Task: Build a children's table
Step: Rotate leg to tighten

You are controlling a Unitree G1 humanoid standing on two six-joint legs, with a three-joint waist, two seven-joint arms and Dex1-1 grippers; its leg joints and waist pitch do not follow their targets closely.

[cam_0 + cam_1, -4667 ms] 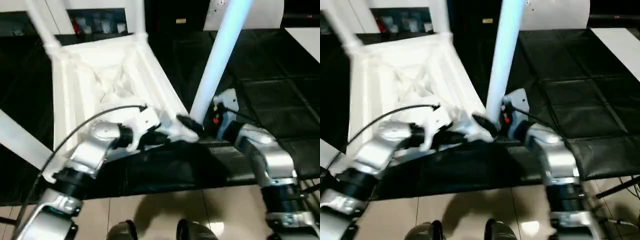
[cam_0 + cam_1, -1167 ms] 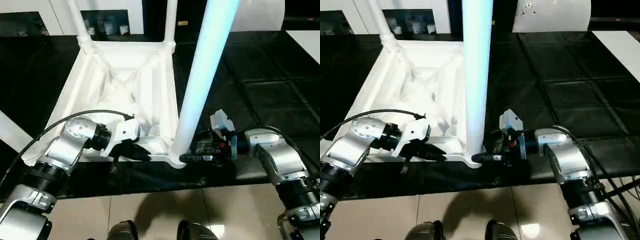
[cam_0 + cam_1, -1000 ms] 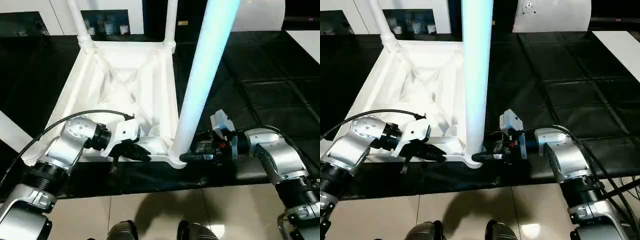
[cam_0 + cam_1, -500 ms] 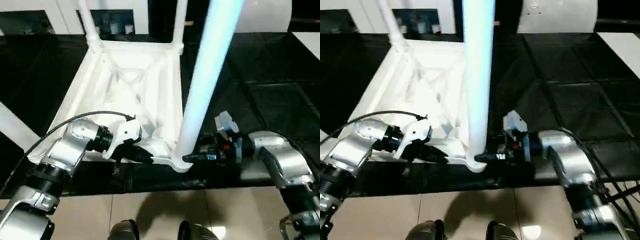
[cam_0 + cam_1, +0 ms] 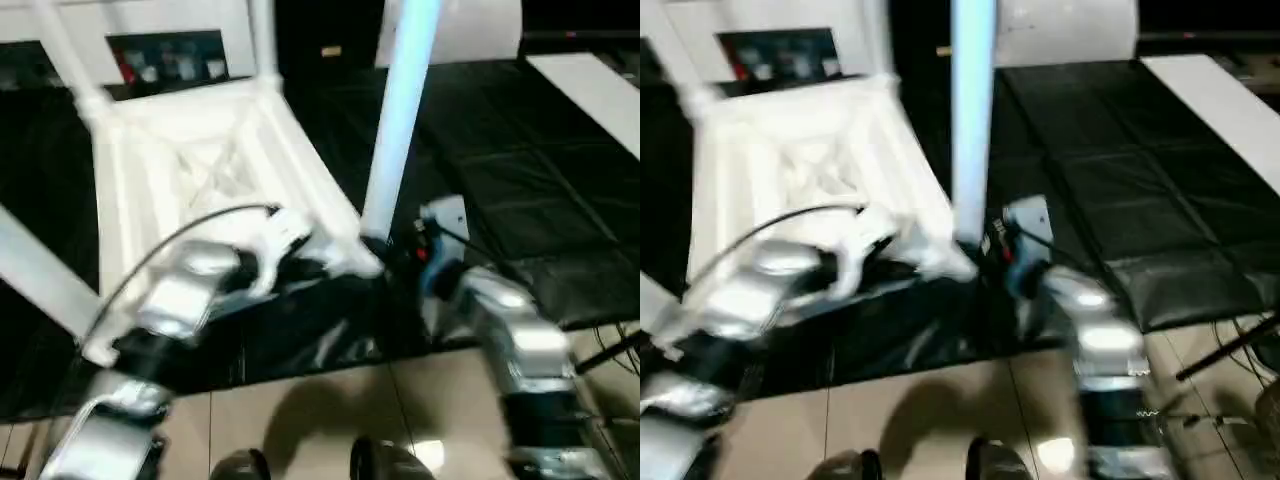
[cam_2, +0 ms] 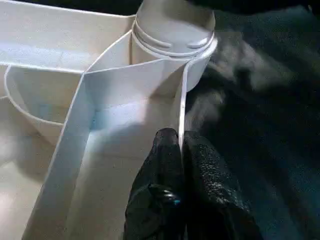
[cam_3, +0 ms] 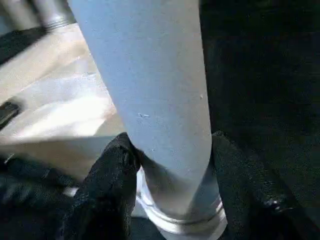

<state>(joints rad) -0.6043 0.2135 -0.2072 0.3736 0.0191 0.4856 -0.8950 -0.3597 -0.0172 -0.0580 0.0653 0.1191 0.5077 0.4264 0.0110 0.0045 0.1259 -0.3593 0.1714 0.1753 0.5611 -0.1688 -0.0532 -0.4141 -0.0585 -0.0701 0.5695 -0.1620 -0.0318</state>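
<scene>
— Where is the table top [image 5: 190,160]?

— Upside down on the black mat [image 5: 520,200]. My left tool [image 6: 179,150] pinches its thin rim; my right tool [image 7: 170,165] hugs the near leg [image 5: 400,120] low down.

— What could go wrong?

— If the rim slips free, the top spins — the leg stays loose.

one upturned tabletop [image 5: 190,170], four legs [image 5: 398,120], two grippers [image 6: 179,150]
</scene>
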